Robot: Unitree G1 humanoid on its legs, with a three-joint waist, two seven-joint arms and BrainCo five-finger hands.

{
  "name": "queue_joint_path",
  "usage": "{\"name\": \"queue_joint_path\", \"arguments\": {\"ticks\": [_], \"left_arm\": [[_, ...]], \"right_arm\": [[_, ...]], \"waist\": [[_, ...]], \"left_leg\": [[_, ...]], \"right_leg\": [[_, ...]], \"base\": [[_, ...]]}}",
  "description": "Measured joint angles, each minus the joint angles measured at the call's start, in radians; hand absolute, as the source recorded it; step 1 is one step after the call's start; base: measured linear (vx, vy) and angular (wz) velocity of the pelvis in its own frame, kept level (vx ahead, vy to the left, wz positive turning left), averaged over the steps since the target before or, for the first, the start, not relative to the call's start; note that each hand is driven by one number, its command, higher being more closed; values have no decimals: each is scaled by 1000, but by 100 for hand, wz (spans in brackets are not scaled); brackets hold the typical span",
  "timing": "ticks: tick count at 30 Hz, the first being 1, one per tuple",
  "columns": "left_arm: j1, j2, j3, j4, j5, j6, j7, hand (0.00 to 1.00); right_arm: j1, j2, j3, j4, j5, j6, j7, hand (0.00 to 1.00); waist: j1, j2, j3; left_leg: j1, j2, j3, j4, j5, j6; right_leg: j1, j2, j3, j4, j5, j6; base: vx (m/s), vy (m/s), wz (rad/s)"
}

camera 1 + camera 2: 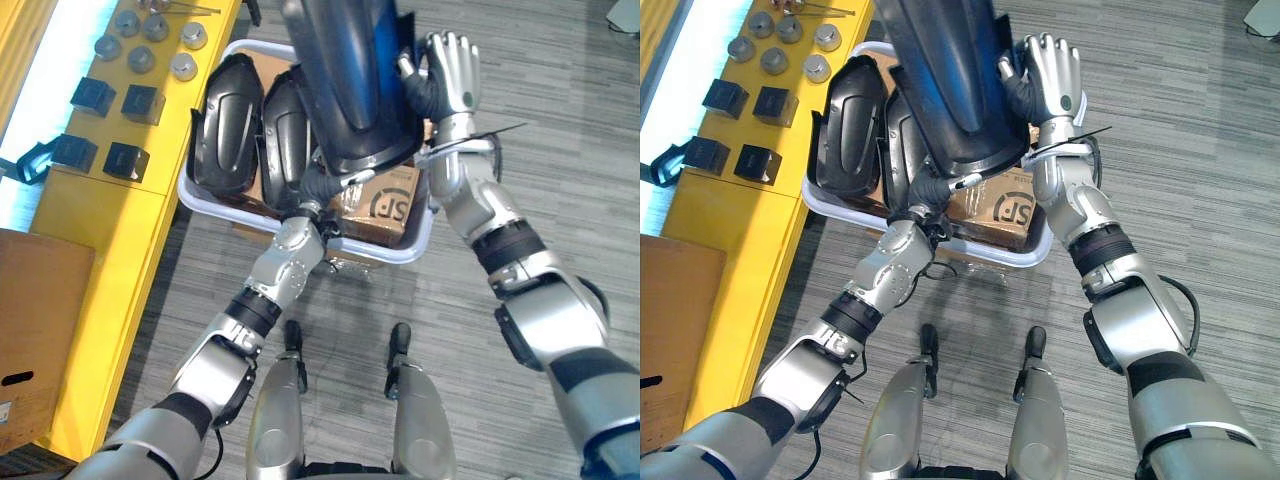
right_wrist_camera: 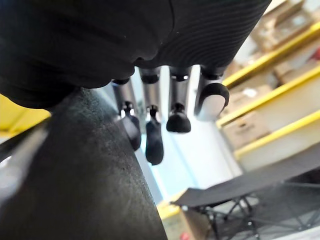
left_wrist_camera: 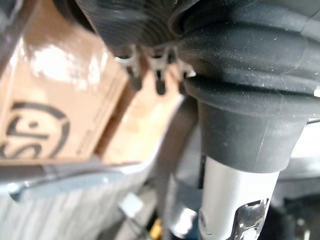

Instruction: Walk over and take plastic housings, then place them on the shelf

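Note:
A large black plastic housing (image 1: 345, 80) is lifted above a white basket (image 1: 400, 255), held between my two hands. My right hand (image 1: 455, 70) grips its right side, with fingers (image 2: 152, 135) nearly closed on the dark textured shell (image 2: 75, 175). My left hand (image 1: 320, 186) is tucked beneath the housing's lower end, above the basket, and the shell hides most of it. Two more black housings (image 1: 225, 125) lie side by side in the basket's left half.
A brown cardboard box (image 1: 385, 205) fills the right half of the basket. Left of the basket runs a yellow shelf top (image 1: 150, 200) carrying small black blocks (image 1: 125, 158) and grey round caps (image 1: 183, 65). A cardboard carton (image 1: 30, 330) sits at lower left.

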Motion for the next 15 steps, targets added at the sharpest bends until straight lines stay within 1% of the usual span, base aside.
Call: {"name": "queue_joint_path", "arguments": {"ticks": [2, 4, 6, 7, 9, 10, 13, 15], "left_arm": [[-2, 4, 6, 8, -33, -1, -2, 0], [-3, 5, 18, 10, -69, -5, -20, 0], [-5, 7, 22, 10, -102, -20, -36, 0], [-7, 8, 26, 9, -132, -43, -37, 0], [-9, 8, 36, 9, -155, -66, -39, 0], [-12, 7, 46, 8, -179, -88, -38, 0], [-25, 10, 70, 5, -191, -122, -36, 0], [-31, 10, 81, 4, -212, -155, -33, 0]], "right_arm": [[0, 1, 8, -9, -10, -3, 1, 100], [0, 1, 12, -13, -16, -3, 2, 100], [0, 1, 12, -14, -18, -3, 6, 100], [0, 1, 13, -14, -18, -3, 16, 100], [0, 1, 21, -14, -19, -3, 18, 100], [3, 2, 22, -14, -21, -4, 18, 100], [20, 4, 21, -15, -38, -12, 17, 100], [27, 3, 20, -19, -37, -13, 16, 100]], "waist": [[0, 0, 0], [-1, 0, 0], [-2, -1, 0], [-5, -1, 0], [-9, -3, 1], [-12, -5, 2], [-17, -16, 0], [-20, -28, 2]], "left_leg": [[0, 0, 0, -1, 0, 0], [0, 0, 0, -3, 0, 0], [0, 0, 0, -5, 0, 0], [0, 0, 0, -6, 0, 0], [0, 0, 0, -7, 0, 0], [0, 0, 0, -8, 0, 0], [0, 2, 0, -9, 0, -1], [0, 2, 0, -9, 0, -1]], "right_leg": [[0, 0, 0, 0, 0, 0], [0, 0, 0, -1, 0, 0], [0, 1, 0, -1, 0, 0], [0, 1, 0, -2, 0, 0], [0, 1, 0, -3, 0, 0], [0, 1, 0, -3, 0, 0], [0, 2, 0, -4, 0, 0], [0, 3, 0, -4, 0, 0]], "base": [[0, 0, 0], [0, 0, 0], [0, 0, 0], [0, 0, 0], [0, 0, 0], [0, 0, 0], [0, 0, 0], [0, 0, 0]]}}
